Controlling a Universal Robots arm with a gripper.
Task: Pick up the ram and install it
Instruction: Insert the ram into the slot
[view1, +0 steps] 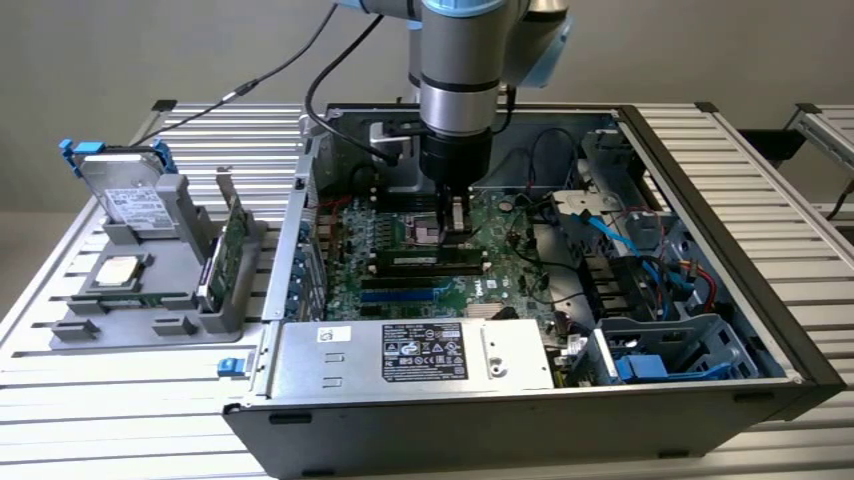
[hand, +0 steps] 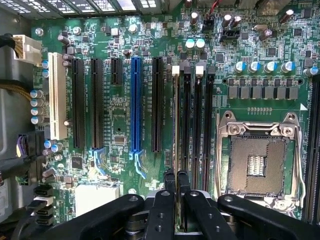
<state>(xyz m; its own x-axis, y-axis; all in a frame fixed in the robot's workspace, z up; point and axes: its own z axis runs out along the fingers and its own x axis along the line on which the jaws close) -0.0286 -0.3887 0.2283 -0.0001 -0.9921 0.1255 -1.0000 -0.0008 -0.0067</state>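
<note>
Black fingers nearly closed, pinching the thin ram, which stands edge-on between the tips. Ram lines up along the memory slot closest to the black expansion slots, one of four parallel memory slots. Cannot tell whether it is fully seated or just resting in the slot mouth. White latch at that slot's far end. Empty CPU socket with its metal frame sits just beside the memory slots. On their other side are black expansion slots, one blue slot and a white slot, all on the green motherboard. In the exterior view the fingers are down inside the open computer case, touching down mid-board, with the arm vertical above. Silver power supply with a black label fills the case's front edge. Blue drive cage and loose cables are at the exterior view's right. Case sits on a slatted metal worktop. At the exterior view's left, right beside the case, a grey fixture carries a hard drive propped upright and a green card standing on edge.
</note>
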